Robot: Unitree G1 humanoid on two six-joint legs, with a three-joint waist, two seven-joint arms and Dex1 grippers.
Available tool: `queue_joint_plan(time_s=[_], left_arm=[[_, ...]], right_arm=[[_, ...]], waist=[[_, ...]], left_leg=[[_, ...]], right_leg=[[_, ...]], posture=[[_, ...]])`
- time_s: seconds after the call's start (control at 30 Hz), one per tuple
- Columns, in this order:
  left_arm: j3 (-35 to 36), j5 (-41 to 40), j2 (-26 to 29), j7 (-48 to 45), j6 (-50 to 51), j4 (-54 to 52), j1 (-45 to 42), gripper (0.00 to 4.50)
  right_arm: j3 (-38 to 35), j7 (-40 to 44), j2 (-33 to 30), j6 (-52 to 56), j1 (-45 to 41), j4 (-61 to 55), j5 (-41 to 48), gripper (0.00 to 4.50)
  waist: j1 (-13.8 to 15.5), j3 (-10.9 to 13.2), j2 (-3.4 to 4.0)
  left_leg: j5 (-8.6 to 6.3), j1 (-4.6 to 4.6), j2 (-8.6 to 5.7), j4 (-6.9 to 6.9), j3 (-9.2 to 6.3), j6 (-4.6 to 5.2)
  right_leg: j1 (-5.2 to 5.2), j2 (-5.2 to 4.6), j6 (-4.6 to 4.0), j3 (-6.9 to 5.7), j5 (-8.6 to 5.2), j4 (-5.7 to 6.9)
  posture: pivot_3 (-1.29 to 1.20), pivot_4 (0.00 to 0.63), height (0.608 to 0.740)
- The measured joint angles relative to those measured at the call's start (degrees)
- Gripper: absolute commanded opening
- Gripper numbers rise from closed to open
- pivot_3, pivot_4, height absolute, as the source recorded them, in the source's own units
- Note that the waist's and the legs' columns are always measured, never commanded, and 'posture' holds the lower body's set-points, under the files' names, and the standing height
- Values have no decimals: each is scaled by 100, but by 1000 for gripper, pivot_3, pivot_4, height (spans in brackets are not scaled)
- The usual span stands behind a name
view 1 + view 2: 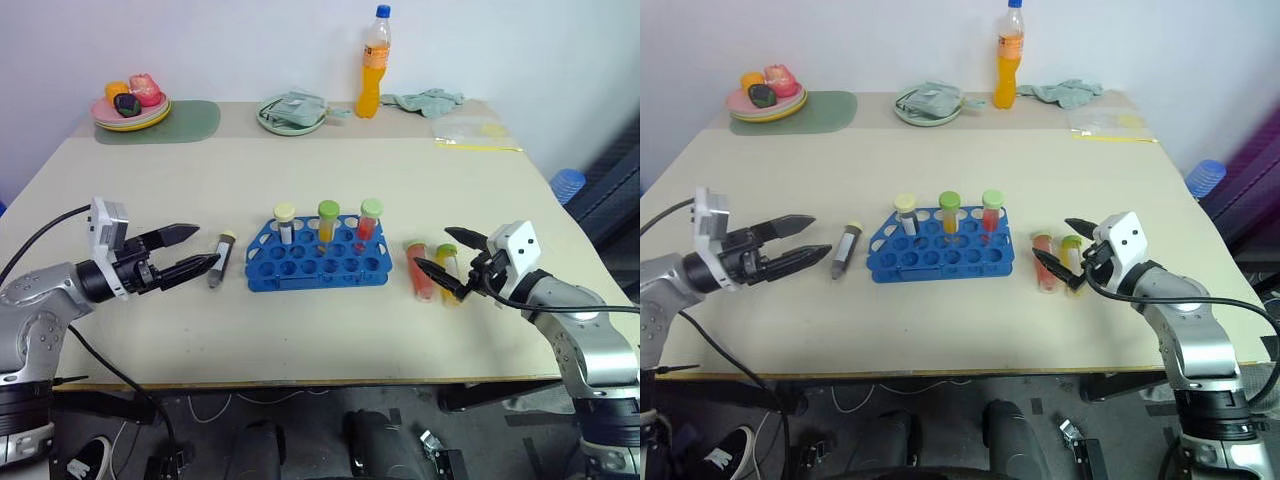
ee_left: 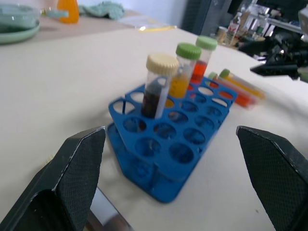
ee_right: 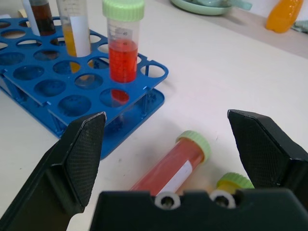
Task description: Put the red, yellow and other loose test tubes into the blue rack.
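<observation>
The blue rack [image 1: 318, 262] stands mid-table with three capped tubes upright in its back row: dark, yellow and red. To its right lie a loose red tube [image 1: 420, 272] and a yellow tube [image 1: 448, 270], side by side. My right gripper [image 1: 434, 249] hovers open just over them, and the red tube [image 3: 171, 167] lies between its fingers in the right wrist view. A dark tube with a cream cap [image 1: 219, 259] lies left of the rack. My left gripper [image 1: 206, 247] is open, its fingertips beside that tube, pointing at the rack [image 2: 168, 144].
Along the table's far edge stand an orange drink bottle [image 1: 373, 65], a green plate holding a cloth [image 1: 292, 112], a plate of fruit [image 1: 131, 105] on a green mat, a crumpled cloth [image 1: 430, 100] and a clear bag [image 1: 470, 130].
</observation>
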Motion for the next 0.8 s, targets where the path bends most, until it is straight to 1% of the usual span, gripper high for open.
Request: queue_joint_plan(time_s=[0.33, 0.47, 0.57, 0.8], left_arm=[[63, -178, -60, 353, 122, -365, 69, 4463], [-7, -185, -183, 456, 127, -376, -83, 4463], [-221, -184, -347, 565, 130, -411, -308, 4463], [-425, -184, -407, 460, 116, -343, -403, 4463]], right_arm=[[51, 63, -26, 16, -108, 44, -37, 4500], [45, 66, -93, 108, -111, 44, -43, 4500], [-15, 58, -222, 131, -121, 41, -48, 4500], [-155, -234, -222, 726, -128, -431, 134, 4500]], waist=[[16, 0, 0], [18, 0, 0], [32, 0, 0], [-11, 0, 0]], left_leg=[[0, 0, -1, 0, 3, 0], [0, -1, -1, 0, 3, 0], [0, -1, -4, 1, 5, 0], [0, 1, 0, 0, 4, 0]], right_leg=[[0, 0, 0, 4, 0, -1], [0, 0, 0, 5, 0, -1], [1, -1, 0, 8, 0, -2], [-4, 10, 1, 16, 1, 1]], posture=[[0, 150, 740], [0, 150, 740], [0, 150, 740], [0, 150, 740]])
